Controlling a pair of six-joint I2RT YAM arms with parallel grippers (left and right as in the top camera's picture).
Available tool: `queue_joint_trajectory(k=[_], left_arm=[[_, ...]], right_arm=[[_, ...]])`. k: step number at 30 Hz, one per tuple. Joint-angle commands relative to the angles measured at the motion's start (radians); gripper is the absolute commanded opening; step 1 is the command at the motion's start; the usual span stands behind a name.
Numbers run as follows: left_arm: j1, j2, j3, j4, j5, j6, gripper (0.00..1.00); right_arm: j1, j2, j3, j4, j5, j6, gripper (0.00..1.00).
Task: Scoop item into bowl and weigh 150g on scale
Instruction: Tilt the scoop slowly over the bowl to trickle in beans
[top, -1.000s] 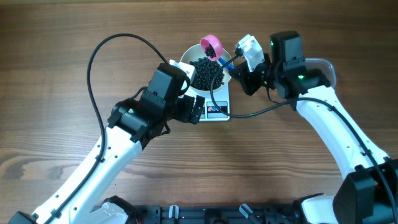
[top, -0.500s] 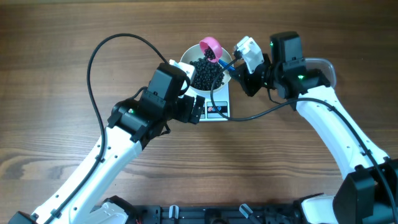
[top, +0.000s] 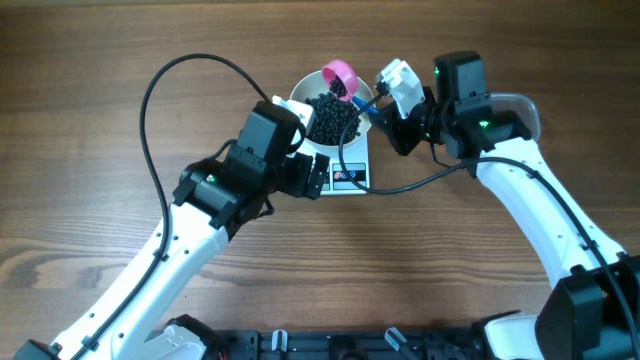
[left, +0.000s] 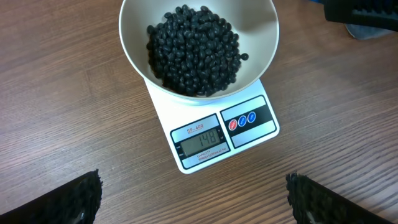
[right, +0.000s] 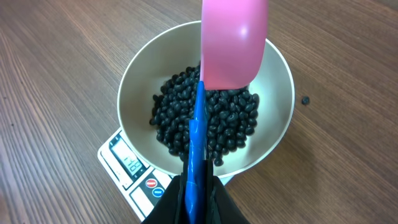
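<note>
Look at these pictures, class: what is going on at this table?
The right gripper is shut on the blue handle of a pink scoop, held over a white bowl. The bowl holds a heap of black beans and sits on the scale, whose display appears to read 148, just short of the target. The left gripper hangs open in front of the scale, holding nothing.

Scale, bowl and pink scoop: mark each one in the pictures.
scale (left: 200, 142), left wrist view, on its display.
bowl (left: 258, 31), left wrist view, bare inner wall.
pink scoop (right: 233, 43), right wrist view, its pink cup.
</note>
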Motion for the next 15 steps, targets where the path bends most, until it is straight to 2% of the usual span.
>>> queue_joint_trajectory(k=[1,15], left_arm=[[0.002,0.007,0.014,0.002,0.008,0.011,1.00],[0.002,0.008,0.014,0.002,0.008,0.011,1.00]], right_arm=[[0.004,0.011,-0.002,0.000,-0.013,0.040,0.04],[0.004,0.011,-0.002,0.008,-0.013,0.053,0.05]])
